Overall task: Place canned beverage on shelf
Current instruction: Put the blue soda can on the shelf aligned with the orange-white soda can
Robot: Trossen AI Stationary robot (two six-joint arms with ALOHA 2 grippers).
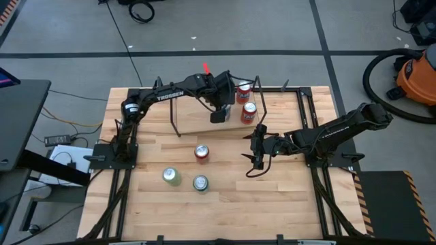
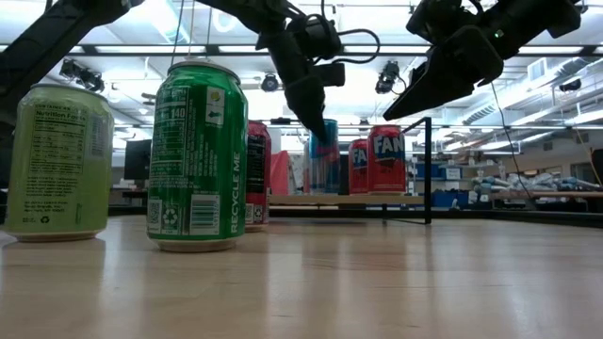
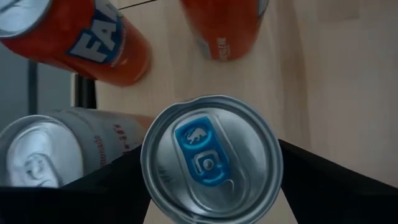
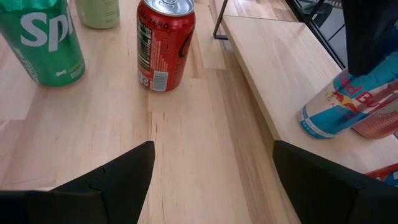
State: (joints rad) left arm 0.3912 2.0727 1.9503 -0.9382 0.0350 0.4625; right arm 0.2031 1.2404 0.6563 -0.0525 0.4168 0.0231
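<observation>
Currently, step: I judge placing; my left gripper [image 1: 218, 114] holds a slim blue-and-silver can [image 2: 322, 156] on the shelf [image 4: 280, 68], beside two orange Fanta cans [image 2: 386, 158].
Left tool: fingers pinching the can, blue tab upward.
Right gripper [image 1: 259, 146]: spread, empty, hovering over the tabletop.
Remaining: red can [image 1: 201, 153], green cans [image 1: 199, 183] on the table.
Next: release, lift straight, avoid neighbours.
</observation>
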